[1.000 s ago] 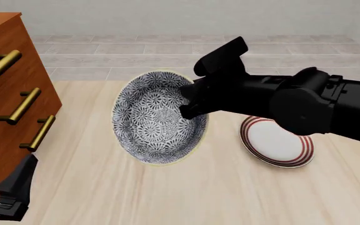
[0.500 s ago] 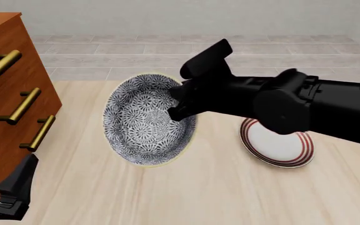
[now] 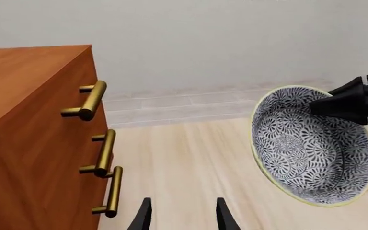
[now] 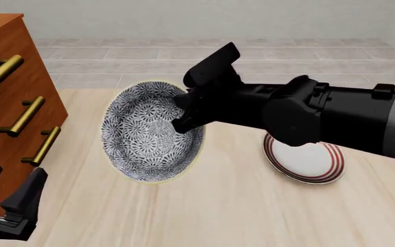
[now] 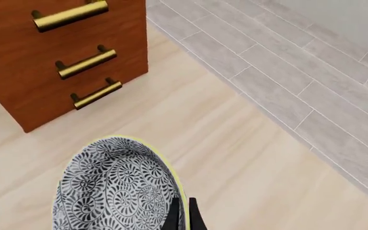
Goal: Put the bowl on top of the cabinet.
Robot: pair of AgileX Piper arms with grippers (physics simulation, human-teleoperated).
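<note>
Left gripper (image 4: 9, 203): parked nearest the camera, low at the left edge of the table (image 4: 204, 216), just in front of the cabinet's base; its fingers are seen spread apart with nothing between them, and no part in the carry is taken by it.

Progress: the pick-up is judged done, since the bowl is held clear of the table; the transfer to the cabinet and the set-down on its top are judged left to do.

Bowl (image 4: 153, 131): held in the air, tipped steeply on edge so that its patterned inside is turned toward the front camera; it hangs between the cabinet and the plate, nearer the cabinet's side, and apart from the cabinet.

Right gripper (image 4: 183, 110): clenched on the bowl's rim, one finger seen inside the wall in the left wrist view and a thin gap over the pale rim seen in the right wrist view; the bowl hangs from the fingertips out to the arm's left.

Plate (image 4: 304, 157): a white one with red rings, left lying on the table under the right arm, untouched.

Cabinet (image 4: 12, 98): standing at the far left, its top (image 3: 24, 76) bare in the left wrist view and lying above the bowl's present height, so a lift and a leftward carry are judged necessary.
</note>
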